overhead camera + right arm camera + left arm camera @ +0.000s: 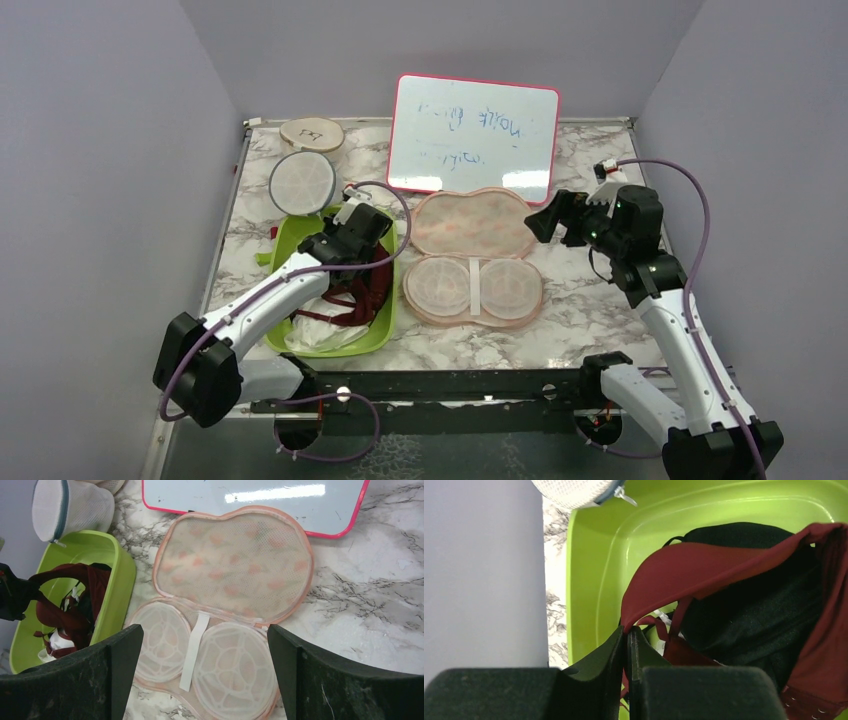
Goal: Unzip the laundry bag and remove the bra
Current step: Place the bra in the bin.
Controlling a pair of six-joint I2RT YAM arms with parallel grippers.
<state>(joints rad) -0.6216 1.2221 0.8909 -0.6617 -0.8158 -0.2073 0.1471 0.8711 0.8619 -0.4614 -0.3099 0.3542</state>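
Observation:
The laundry bag (470,228) lies unzipped and spread open on the marble table, its leaf-print lid toward the back and its two round white cup frames (472,290) toward the front. It also shows in the right wrist view (235,565). The dark maroon bra (362,292) hangs over the green tub (290,240). My left gripper (335,245) is shut on a bra strap (694,565), pinched at the fingertips (629,632) above the tub (594,555). My right gripper (540,222) is open and empty, above the table at the bag's right end (202,630).
A black garment (749,610) and a white cloth bundle (320,335) lie in the tub. A round white mesh disc (302,182) and a beige disc (311,133) sit behind the tub. A pink-framed whiteboard (475,130) leans at the back. Grey walls enclose the table.

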